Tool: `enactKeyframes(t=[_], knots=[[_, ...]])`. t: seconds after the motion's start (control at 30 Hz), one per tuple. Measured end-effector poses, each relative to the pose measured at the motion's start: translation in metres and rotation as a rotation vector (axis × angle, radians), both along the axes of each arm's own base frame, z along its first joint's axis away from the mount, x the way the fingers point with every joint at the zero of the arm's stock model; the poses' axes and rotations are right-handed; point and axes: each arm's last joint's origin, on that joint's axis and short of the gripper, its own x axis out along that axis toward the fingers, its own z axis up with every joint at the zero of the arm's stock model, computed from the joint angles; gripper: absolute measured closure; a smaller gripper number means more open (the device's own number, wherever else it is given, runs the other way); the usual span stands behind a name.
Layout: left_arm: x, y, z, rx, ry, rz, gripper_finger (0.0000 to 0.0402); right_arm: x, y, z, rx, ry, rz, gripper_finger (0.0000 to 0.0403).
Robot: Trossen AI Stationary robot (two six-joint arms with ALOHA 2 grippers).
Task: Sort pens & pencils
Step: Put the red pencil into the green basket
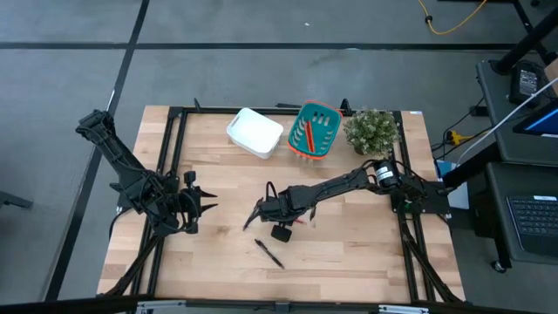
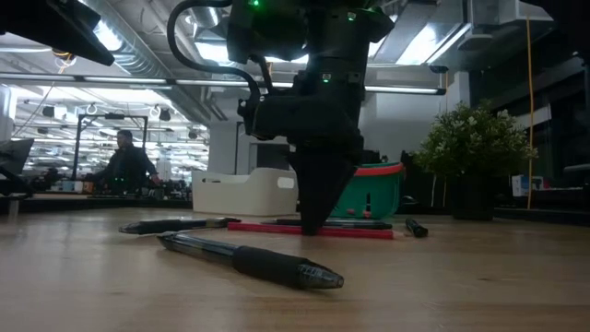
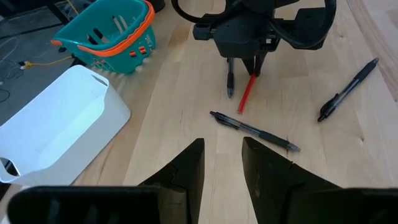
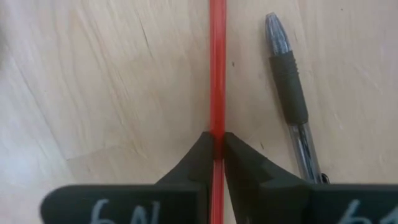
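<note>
Two fingers of my right hand (image 4: 217,146) clamp the red pencil (image 4: 217,68) on the tabletop (image 1: 349,253), beside a pen (image 4: 289,93); its far end is cut off. My left hand (image 3: 222,163) waits apart.

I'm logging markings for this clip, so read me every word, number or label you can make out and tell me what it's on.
"6N", or "61": white handwritten marks on the right gripper, which is shut on the thin red pencil; the reading is uncertain.
A further white mark at the same gripper's other edge is cut off and unreadable.
Nothing readable on the black pens, white plastic bin or teal basket.
</note>
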Motion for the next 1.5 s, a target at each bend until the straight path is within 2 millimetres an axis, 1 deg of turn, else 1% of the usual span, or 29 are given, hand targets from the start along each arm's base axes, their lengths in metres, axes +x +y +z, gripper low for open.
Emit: enactKeyframes(t=[0.4, 0.53, 0.63, 0.77, 0.93, 1.2, 1.5], knots=[[0.0, 0.0, 0.0, 0.0, 0.0, 0.0, 0.03, 0.011, 0.002, 0.023, -0.025, -0.028, 0.045, 0.0371], [0.0, 0.0, 0.0, 0.003, 0.002, 0.0, 0.03, 0.011, 0.002, 0.026, -0.028, -0.021, 0.045, 0.0371], [0.0, 0.0, 0.0, 0.003, 0.003, 0.0, 0.03, 0.01, 0.001, 0.033, -0.038, 0.004, 0.044, 0.0371], [0.0, 0.0, 0.0, 0.003, 0.003, 0.0, 0.03, 0.007, -0.001, 0.042, -0.102, 0.032, 0.017, 0.0371], [0.0, 0.0, 0.0, 0.003, 0.003, 0.0, 0.03, 0.009, -0.001, 0.055, -0.123, 0.029, 0.014, 0.0371], [-0.001, 0.001, -0.001, 0.01, 0.009, 0.0, 0.03, 0.004, -0.006, 0.08, -0.252, 0.062, -0.003, 0.0371], [-0.001, 0.002, -0.001, 0.023, 0.021, 0.0, 0.03, 0.001, -0.009, 0.109, -0.37, 0.053, -0.031, 0.0371]])
